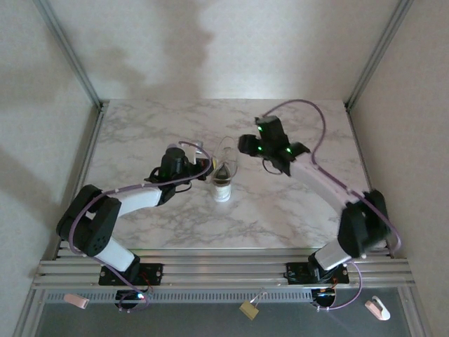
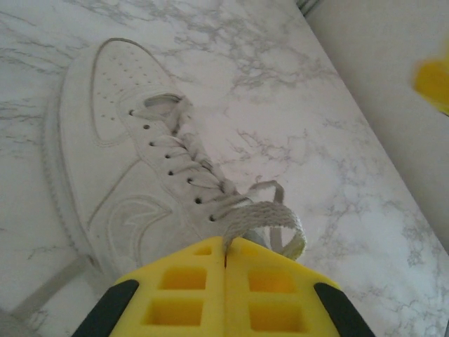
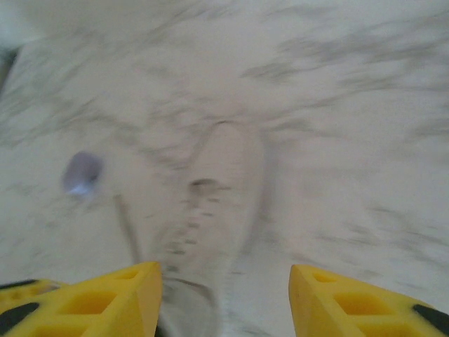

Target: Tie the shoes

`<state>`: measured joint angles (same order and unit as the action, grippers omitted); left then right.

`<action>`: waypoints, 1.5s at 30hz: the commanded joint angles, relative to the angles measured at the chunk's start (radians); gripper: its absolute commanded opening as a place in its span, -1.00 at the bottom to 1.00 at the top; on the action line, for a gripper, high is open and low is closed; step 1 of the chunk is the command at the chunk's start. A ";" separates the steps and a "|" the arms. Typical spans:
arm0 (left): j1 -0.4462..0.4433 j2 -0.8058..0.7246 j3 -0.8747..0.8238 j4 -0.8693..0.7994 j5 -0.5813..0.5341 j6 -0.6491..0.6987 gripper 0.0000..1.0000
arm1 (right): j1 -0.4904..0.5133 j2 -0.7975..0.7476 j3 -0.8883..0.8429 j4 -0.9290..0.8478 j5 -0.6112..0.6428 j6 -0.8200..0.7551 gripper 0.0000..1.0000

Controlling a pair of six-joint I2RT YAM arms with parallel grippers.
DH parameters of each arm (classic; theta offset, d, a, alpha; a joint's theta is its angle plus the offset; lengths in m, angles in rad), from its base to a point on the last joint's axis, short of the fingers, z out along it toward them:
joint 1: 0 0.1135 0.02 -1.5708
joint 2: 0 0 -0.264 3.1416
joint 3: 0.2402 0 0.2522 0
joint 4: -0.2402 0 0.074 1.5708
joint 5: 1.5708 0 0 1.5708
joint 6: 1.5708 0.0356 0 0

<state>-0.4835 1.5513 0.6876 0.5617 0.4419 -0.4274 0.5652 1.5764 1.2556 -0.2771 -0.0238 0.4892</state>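
Two yellow fingers of the left claw (image 2: 226,247) are pressed together on a flat white lace (image 2: 263,214). The lace bends into a loop just past the tips, at the ankle end of the sneaker (image 2: 116,161). The right claw (image 3: 224,281) hangs above the shoe with its fingers wide apart and nothing between them; that picture is blurred.

The sneaker lies on the marble worktop (image 2: 295,126) between the two arms, toe pointing away from the left claw. Its laces run through the eyelets, and I judge them not yet knotted. A thin strip, likely the second lace (image 3: 126,225), trails over the stone toward a small purple thing (image 3: 83,172) that sits apart from the shoe.

To do this step well, the left claw should hold its pinch firm and draw the loop taut without dragging the light shoe. The right claw should come down on the free lace close to the eyelets, so the two ends can be crossed. Only the sneaker's dark opening (image 1: 222,173) counts as a hollow, and I see nothing in it.
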 commanded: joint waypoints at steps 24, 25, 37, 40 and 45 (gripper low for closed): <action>-0.057 -0.041 -0.185 0.322 -0.052 0.084 -1.00 | 0.150 0.945 1.085 -0.531 -0.253 -0.259 -0.09; -0.056 -0.042 -0.191 0.328 -0.053 0.086 -1.00 | 0.156 0.961 1.107 -0.545 -0.239 -0.269 -0.10; -0.061 -0.046 -0.293 0.436 -0.082 0.062 -1.00 | 0.245 1.078 1.257 -0.656 -0.045 -0.382 -0.10; -0.061 -0.036 -0.296 0.440 -0.080 0.061 -1.00 | 0.255 1.093 1.264 -0.667 -0.002 -0.404 -0.09; -0.064 -0.021 -0.296 0.453 -0.076 0.056 -1.00 | 0.268 1.130 1.293 -0.700 0.049 -0.446 -0.08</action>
<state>-0.5354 1.5249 0.4015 0.9627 0.3725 -0.3637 0.8276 2.6682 2.5065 -0.9272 -0.0357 0.0883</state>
